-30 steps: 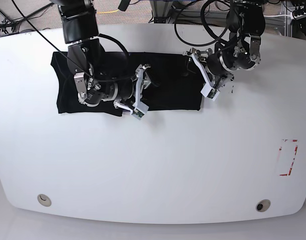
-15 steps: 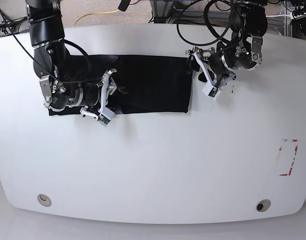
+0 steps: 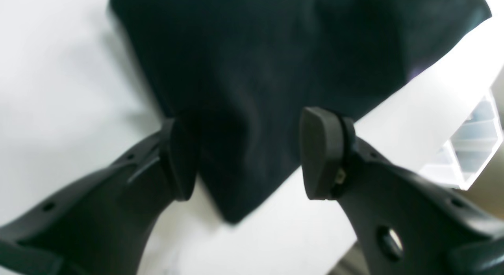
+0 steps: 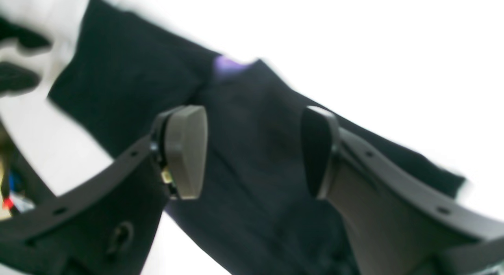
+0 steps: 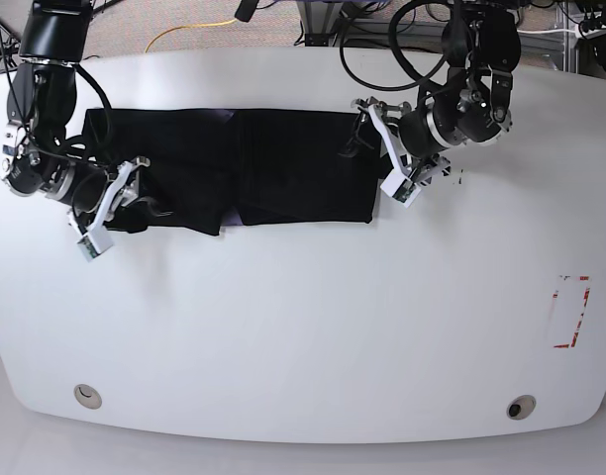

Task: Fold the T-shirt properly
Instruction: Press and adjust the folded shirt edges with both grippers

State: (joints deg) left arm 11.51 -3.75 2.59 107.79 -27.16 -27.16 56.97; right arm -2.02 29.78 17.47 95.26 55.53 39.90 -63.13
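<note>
One T-shirt (image 5: 253, 163) is seen on one white counter (image 5: 303, 327), and two hands are counted, one at each end of the cloth. At the left of the base view, the right hand (image 5: 110, 203) is held at the left end of the black fabric, its jaws spread apart; in the right wrist view the two pads (image 4: 185, 151) are seen well apart with the dark cloth lying beyond the gap, and nothing is pinched between them. The T-shirt is laid out as a long, flat, dark band across the far half of the counter, stretched sideways, with a vertical crease near its middle. A single small purple patch (image 4: 226, 66) is seen at the far edge of the cloth in the right wrist view; the print is too blurred for any writing to be read. At the right end of the band, the left hand (image 5: 387, 148) is held with its jaws likewise parted; in the left wrist view a corner of the shirt (image 3: 244, 109) is seen lying flat on the counter beyond the two fingers (image 3: 319, 153), one edge passing behind the left pad, but no closed grasp is shown. Farther right, one red marking (image 5: 570, 312) is seen on the counter, with no legible text. Two round fittings (image 5: 521, 407) are set near the front edge of the counter.
</note>
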